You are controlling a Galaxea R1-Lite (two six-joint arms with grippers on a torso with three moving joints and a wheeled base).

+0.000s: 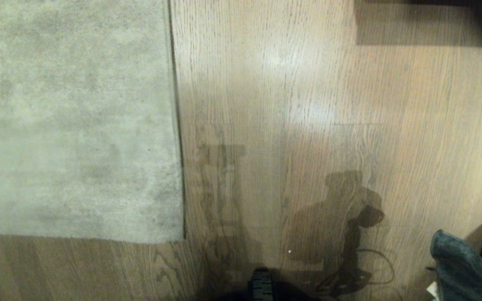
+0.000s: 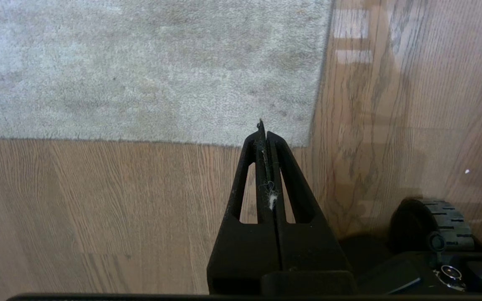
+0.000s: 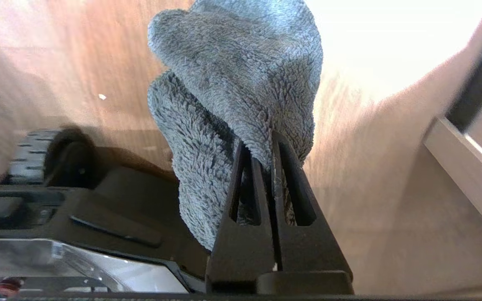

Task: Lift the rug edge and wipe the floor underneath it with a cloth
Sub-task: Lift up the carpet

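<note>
A pale grey-beige rug (image 1: 73, 121) lies flat on the wooden floor (image 1: 308, 104) at the left, its rug edge (image 1: 178, 125) running straight down to a square corner (image 1: 181, 239). In the left wrist view my left gripper (image 2: 263, 129) hangs shut and empty above the floor (image 2: 98, 209), its tips over the rug corner (image 2: 308, 140); a bit of lint clings between its fingers. My right gripper (image 3: 262, 148) is shut on the fuzzy grey-teal cloth (image 3: 241, 79), which also shows at the head view's lower right (image 1: 458, 267).
My base's black wheel (image 1: 261, 284) pokes in at the bottom centre. Dark furniture (image 1: 433, 21) shades the far right, and a dark upright edge with a pale skirting (image 3: 467, 167) borders the right side.
</note>
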